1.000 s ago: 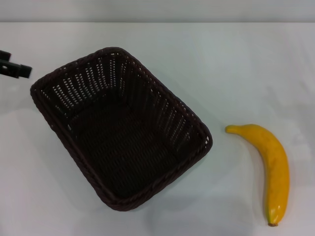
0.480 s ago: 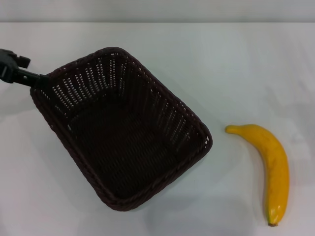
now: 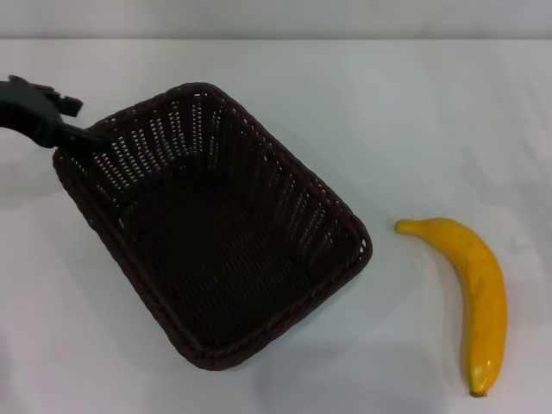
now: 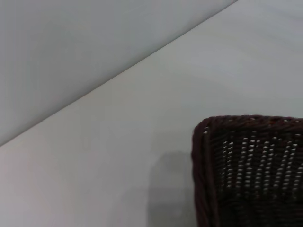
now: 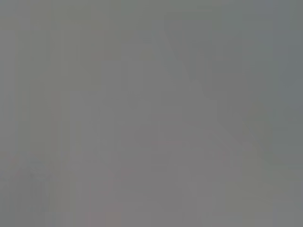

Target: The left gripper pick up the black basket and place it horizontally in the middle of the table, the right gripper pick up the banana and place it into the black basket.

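The black basket (image 3: 216,250) lies at a slant on the white table (image 3: 414,112), left of centre, and holds nothing. Its corner also shows in the left wrist view (image 4: 251,175). My left gripper (image 3: 90,122) comes in from the left edge and is open at the basket's far-left corner, one finger reaching over the braided rim. The yellow banana (image 3: 479,293) lies on the table to the right of the basket, apart from it, stem end toward the basket. My right gripper is out of view; the right wrist view shows only plain grey.
The table's far edge meets a grey wall (image 3: 276,17) at the back. Bare white tabletop lies between the basket and the banana, and behind both.
My left gripper has moved rightward from the left edge to the basket's far-left corner. The basket and the banana have not moved.
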Controlling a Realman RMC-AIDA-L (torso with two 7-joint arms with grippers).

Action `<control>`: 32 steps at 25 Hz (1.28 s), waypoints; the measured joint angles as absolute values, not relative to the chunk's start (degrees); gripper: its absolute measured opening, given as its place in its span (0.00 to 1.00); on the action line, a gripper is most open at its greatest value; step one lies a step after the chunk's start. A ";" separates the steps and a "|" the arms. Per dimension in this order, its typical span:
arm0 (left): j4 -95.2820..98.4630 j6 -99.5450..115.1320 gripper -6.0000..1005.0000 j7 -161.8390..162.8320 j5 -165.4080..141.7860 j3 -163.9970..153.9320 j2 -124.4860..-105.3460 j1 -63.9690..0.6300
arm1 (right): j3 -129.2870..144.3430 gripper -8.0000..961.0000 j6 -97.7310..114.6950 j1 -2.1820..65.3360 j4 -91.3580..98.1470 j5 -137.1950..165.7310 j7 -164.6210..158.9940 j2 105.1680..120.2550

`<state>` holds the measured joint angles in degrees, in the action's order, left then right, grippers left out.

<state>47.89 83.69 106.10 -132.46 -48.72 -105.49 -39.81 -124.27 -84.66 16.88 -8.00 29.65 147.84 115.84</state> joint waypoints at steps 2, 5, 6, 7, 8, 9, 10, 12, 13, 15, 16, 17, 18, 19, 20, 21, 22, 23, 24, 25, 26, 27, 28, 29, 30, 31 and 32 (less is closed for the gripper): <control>47.85 83.63 0.86 105.78 -132.51 -48.76 -106.01 -39.98 | -124.27 0.88 -84.73 16.88 -7.99 29.63 147.83 115.84; 47.42 83.37 0.86 105.13 -132.61 -48.84 -106.74 -39.98 | -124.27 0.88 -84.77 16.88 -7.99 29.62 147.83 115.84; 47.04 83.06 0.86 104.92 -132.63 -48.85 -106.82 -39.92 | -124.28 0.88 -84.78 16.84 -7.99 29.60 147.83 115.83; 46.55 82.59 0.86 104.69 -132.64 -48.86 -106.86 -39.84 | -124.27 0.88 -84.79 16.77 -7.99 29.58 147.83 115.84; 46.55 82.59 0.86 104.69 -132.64 -48.86 -106.86 -39.84 | -124.28 0.88 -84.80 16.72 -7.98 29.56 147.83 115.84; 45.56 81.82 0.86 104.29 -132.66 -48.87 -106.87 -39.74 | -124.33 0.88 -84.80 16.64 -7.98 29.56 147.83 115.83; 45.39 81.69 0.86 104.19 -132.68 -48.87 -106.88 -39.72 | -124.38 0.88 -84.81 16.58 -7.99 29.55 147.83 115.82; 45.03 81.34 0.86 103.82 -132.70 -48.87 -106.93 -39.64 | -124.51 0.88 -84.82 16.51 -7.99 29.46 147.82 115.78; 44.95 81.23 0.86 103.69 -132.69 -48.87 -106.97 -39.60 | -124.55 0.88 -84.82 16.50 -7.98 29.42 147.81 115.78; 44.94 81.21 0.86 103.47 -132.69 -48.87 -107.05 -39.55 | -124.59 0.88 -84.77 16.51 -7.99 29.35 147.78 115.77; 44.94 81.21 0.86 103.39 -132.66 -48.87 -107.06 -39.55 | -124.60 0.88 -84.71 16.55 -8.00 29.35 147.77 115.76; 44.94 81.15 0.86 103.30 -132.63 -48.87 -107.05 -39.55 | -124.61 0.88 -84.64 16.58 -8.00 29.36 147.77 115.74; 44.93 81.08 0.86 103.22 -132.59 -48.87 -107.06 -39.55 | -124.63 0.88 -84.60 16.62 -8.00 29.36 147.76 115.72; 44.92 80.93 0.84 103.14 -132.57 -48.87 -107.09 -39.55 | -124.65 0.88 -84.58 16.64 -8.00 29.36 147.76 115.70; 44.91 80.76 0.82 103.05 -132.56 -48.87 -107.19 -39.55 | -124.67 0.88 -84.57 16.64 -8.00 29.36 147.75 115.68; 44.88 80.63 0.81 102.87 -132.54 -48.87 -107.35 -39.55 | -124.69 0.88 -84.56 16.64 -8.00 29.36 147.75 115.66; 44.85 80.59 0.79 102.69 -132.54 -48.87 -107.48 -39.55 | -124.72 0.88 -84.55 16.63 -8.00 29.35 147.75 115.66; 44.84 80.57 0.77 102.59 -132.54 -48.87 -107.57 -39.55 | -124.72 0.88 -84.55 16.61 -8.00 29.34 147.74 115.66; 44.83 80.55 0.75 102.44 -132.53 -48.86 -107.62 -39.55 | -124.72 0.88 -84.54 16.58 -8.00 29.32 147.74 115.66; 44.83 80.50 0.73 102.42 -132.52 -48.84 -107.68 -39.57 | -124.72 0.88 -84.54 16.58 -8.00 29.29 147.72 115.66; 44.83 80.37 0.71 102.42 -132.48 -48.81 -107.74 -39.58 | -124.72 0.88 -84.54 16.57 -8.00 29.28 147.66 115.66; 44.83 80.20 0.69 102.42 -132.43 -48.74 -107.80 -39.59 | -124.72 0.88 -84.54 16.56 -8.00 29.25 147.56 115.66; 44.87 80.02 0.67 102.42 -132.37 -48.62 -107.92 -39.58 | -124.72 0.88 -84.58 16.56 -8.00 29.25 147.50 115.66; 45.12 79.74 0.65 102.41 -132.21 -48.43 -108.15 -39.44 | -124.72 0.88 -84.66 16.55 -8.00 29.25 147.42 115.66; 45.28 79.61 0.60 102.40 -132.10 -48.33 -108.35 -39.28 | -124.72 0.88 -84.76 16.55 -8.03 29.25 147.40 115.66; 45.44 79.52 0.56 102.42 -131.91 -48.25 -108.48 -39.13 | -124.71 0.88 -84.93 16.54 -8.05 29.25 147.38 115.66; 45.69 79.42 0.51 102.53 -131.55 -48.19 -108.68 -38.75 | -124.71 0.88 -85.06 16.53 -8.06 29.25 147.36 115.66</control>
